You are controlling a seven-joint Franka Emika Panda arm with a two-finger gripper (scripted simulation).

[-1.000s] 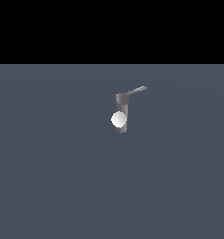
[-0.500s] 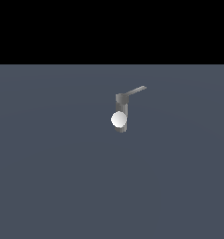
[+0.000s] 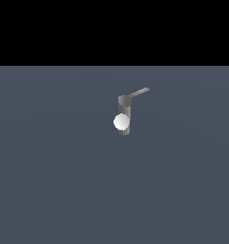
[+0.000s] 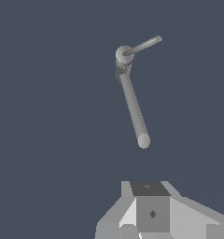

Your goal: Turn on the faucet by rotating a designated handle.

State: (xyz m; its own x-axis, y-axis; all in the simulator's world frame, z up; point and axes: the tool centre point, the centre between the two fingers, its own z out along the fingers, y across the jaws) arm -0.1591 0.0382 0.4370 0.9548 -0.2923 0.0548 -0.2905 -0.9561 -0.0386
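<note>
Exterior view: a flat blue-grey floor fills the lower three quarters of the frame under a black band along the top. Slightly right of centre, in the upper middle of the frame, stands the faucet, a short grey upright post. The round white end of the spout shows on its front, on the left side of the post as pictured. From the post's top the handle, a thin grey bar, runs toward the upper right of the frame. No arm or gripper appears in this view.

Wrist view: the faucet is seen from above in the upper middle of the frame, with a long grey spout running from it down toward the centre. The handle juts from the post's top toward the upper right. The grey and white gripper body fills the lower right of centre, well apart from the faucet. Its fingertips are out of frame, so I cannot tell whether it is wide or narrow.

Progress, as a judgement: the task looks barely begun. Nothing touches the handle; the approach, the contact and the whole rotation appear to be left.

No containers are visible in either view.
</note>
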